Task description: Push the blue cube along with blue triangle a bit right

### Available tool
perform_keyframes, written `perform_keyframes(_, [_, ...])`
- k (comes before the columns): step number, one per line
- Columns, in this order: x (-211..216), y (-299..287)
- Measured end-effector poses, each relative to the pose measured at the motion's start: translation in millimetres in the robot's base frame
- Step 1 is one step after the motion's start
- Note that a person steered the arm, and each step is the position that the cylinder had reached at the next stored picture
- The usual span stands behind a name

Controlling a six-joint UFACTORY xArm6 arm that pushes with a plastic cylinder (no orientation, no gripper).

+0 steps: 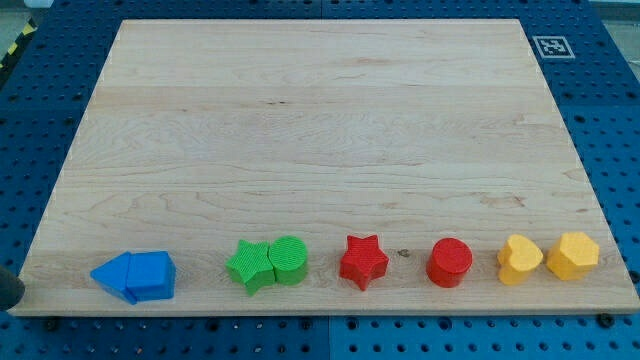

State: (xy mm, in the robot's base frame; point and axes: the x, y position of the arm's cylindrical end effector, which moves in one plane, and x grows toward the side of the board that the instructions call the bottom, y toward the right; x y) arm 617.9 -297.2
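Tip partly in view, at left edge near board's bottom-left corner. Blue cube (150, 277) & blue triangle (111, 276) touching at bottom-left of board (320, 130); push right looks not begun.

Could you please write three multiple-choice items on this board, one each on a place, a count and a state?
1. Where do the blue blocks lie?
A. the view's bottom left
B. the view's top right
C. the board's centre

2. How many red blocks are there?
A. one
B. two
C. four

3. How do the two blue blocks stand to each other?
A. far apart
B. stacked
C. touching side by side

Answers:
1 A: the blue triangle and blue cube sit near the lower left corner.
2 B: a red star and a red cylinder.
3 C: no gap shows between them.

My tip shows partly, at the view's lower left edge.
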Motion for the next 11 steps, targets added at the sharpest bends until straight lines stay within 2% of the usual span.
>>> perform_keyframes(9, [0.9, 104.4])
perform_keyframes(11, [0.0, 110.5])
